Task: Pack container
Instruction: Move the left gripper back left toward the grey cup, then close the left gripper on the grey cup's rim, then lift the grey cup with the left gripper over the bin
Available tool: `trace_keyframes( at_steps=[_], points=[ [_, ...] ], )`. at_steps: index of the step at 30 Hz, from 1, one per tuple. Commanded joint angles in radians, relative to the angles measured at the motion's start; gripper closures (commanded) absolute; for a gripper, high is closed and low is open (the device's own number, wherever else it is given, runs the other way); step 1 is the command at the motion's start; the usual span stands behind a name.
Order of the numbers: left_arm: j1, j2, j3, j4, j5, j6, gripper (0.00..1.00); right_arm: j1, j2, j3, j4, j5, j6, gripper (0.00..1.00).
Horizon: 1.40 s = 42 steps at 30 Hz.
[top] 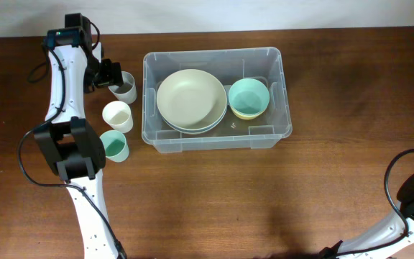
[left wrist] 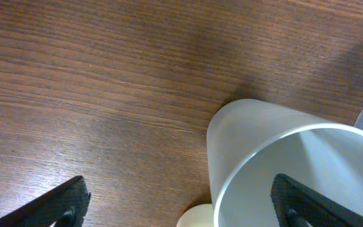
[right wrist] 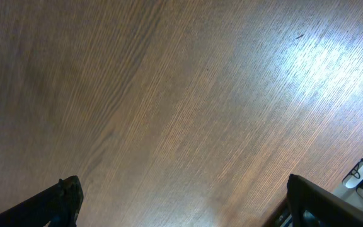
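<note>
Under left hand (left wrist: 178, 205), pale cup (left wrist: 270, 157); container (top: 214, 141) in overhead and left wrist views.

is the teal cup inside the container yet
No, the teal cup stands on the table outside the container, to its left.

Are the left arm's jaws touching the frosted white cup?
Cannot tell. The left wrist view shows one jaw of the left gripper inside the frosted white cup, the other wide outside; no contact shows plainly.

Grey cup (top: 126, 90) — cream cup (top: 117, 115) — teal cup (top: 114, 147).
</note>
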State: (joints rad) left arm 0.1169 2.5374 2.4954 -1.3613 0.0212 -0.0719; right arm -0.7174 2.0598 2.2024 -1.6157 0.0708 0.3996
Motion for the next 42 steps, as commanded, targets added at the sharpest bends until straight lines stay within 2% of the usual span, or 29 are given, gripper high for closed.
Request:
trace_keyframes(
  at_steps=[1, 3, 5, 7, 8, 11, 14, 20, 30, 35, 42],
  points=[
    [0.000, -0.024, -0.004, 0.013, -0.010, 0.016, 0.19, 0.003, -0.007, -0.005, 0.001, 0.009, 0.001, 0.01],
    [0.000, -0.024, -0.004, 0.013, -0.010, 0.016, 0.42, 0.003, -0.007, -0.005, 0.001, 0.009, 0.001, 0.01],
    [0.000, -0.024, -0.004, 0.011, -0.010, 0.013, 0.61, 0.003, -0.007, -0.005, 0.001, 0.009, 0.001, 0.01],
    [0.000, -0.024, -0.004, 0.011, -0.010, 0.013, 0.71, 0.003, -0.007, -0.005, 0.001, 0.009, 0.001, 0.01],
    [0.000, -0.024, -0.004, 0.012, -0.010, 0.013, 0.73, 0.003, -0.007, -0.005, 0.001, 0.009, 0.001, 0.01],
    [0.000, -0.024, -0.004, 0.018, -0.011, 0.013, 0.90, 0.003, -0.007, -0.005, 0.001, 0.009, 0.000, 0.01],
    [0.000, -0.025, -0.001, 0.027, -0.011, 0.013, 0.99, 0.003, -0.007, -0.005, 0.001, 0.009, 0.001, 0.01],
    [0.019, -0.031, 0.038, 0.050, -0.011, 0.012, 0.99, 0.003, -0.007, -0.005, 0.001, 0.009, 0.001, 0.01],
    [0.094, -0.112, 0.322, -0.022, 0.000, -0.040, 0.99, 0.003, -0.007, -0.005, 0.001, 0.009, 0.001, 0.01],
    [0.089, -0.204, 0.396, -0.095, 0.063, -0.039, 0.99, 0.003, -0.007, -0.005, 0.001, 0.009, 0.001, 0.01],
    [0.041, -0.330, 0.397, -0.164, 0.202, 0.023, 0.99, 0.003, -0.007, -0.005, 0.001, 0.009, 0.001, 0.01]
  ],
)
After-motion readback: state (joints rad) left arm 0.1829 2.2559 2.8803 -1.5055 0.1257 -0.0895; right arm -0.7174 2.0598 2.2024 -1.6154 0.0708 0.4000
